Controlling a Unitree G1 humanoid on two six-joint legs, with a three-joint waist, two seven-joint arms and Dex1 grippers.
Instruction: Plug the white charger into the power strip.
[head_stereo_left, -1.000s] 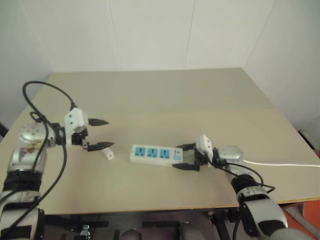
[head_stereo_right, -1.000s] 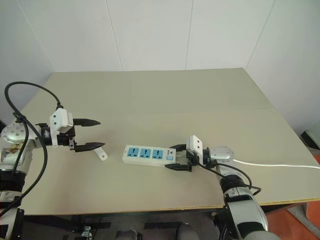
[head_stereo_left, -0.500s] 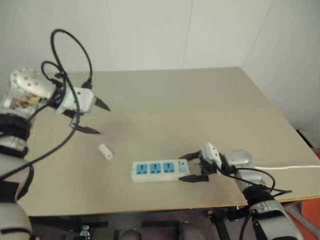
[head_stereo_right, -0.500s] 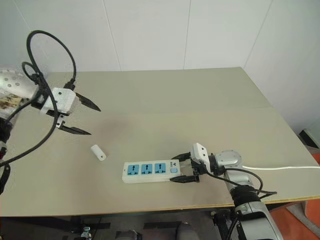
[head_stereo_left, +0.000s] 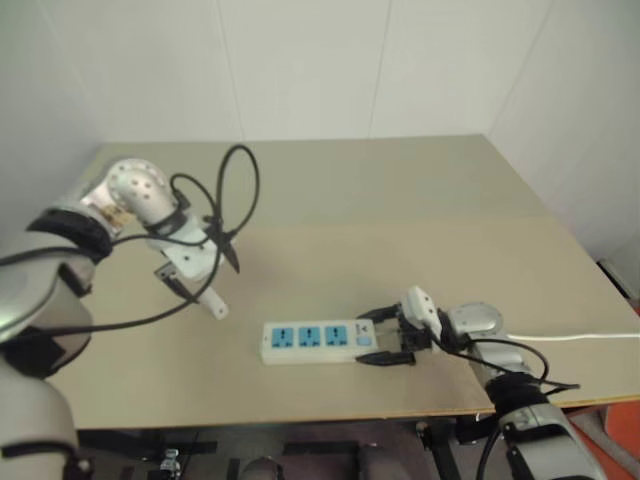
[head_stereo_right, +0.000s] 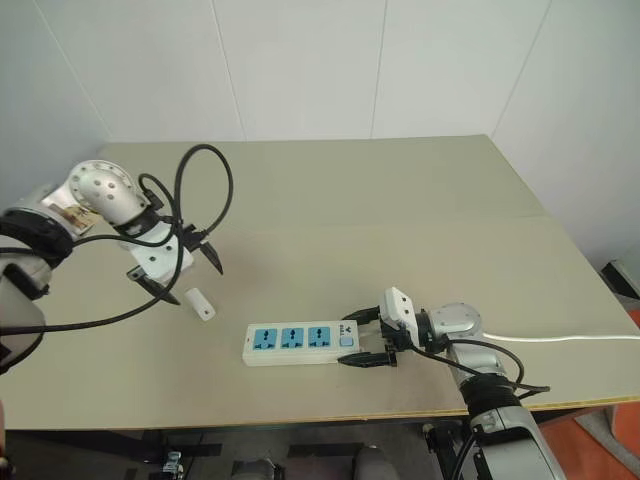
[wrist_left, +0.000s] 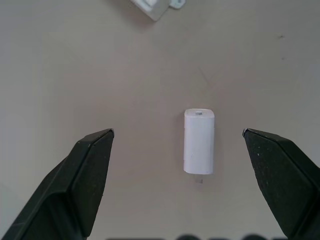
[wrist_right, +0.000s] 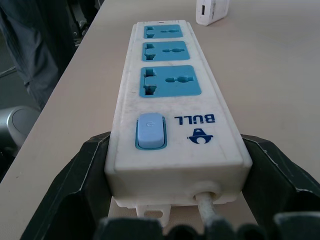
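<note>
The left gripper (wrist_left: 177, 145) hangs spread over the white charger (wrist_left: 199, 141), lying loose toward the table's (head_stereo_right: 400, 190) left edge. The right gripper (wrist_right: 175, 150) clamps the power strip's (wrist_right: 170, 100) switch end near the front edge. Pickup step: next, lower and close.

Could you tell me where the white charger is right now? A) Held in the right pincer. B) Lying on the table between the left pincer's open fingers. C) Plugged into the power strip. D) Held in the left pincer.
B: the white charger lies flat on the table, untouched, between the open fingers of the left pincer.
</note>
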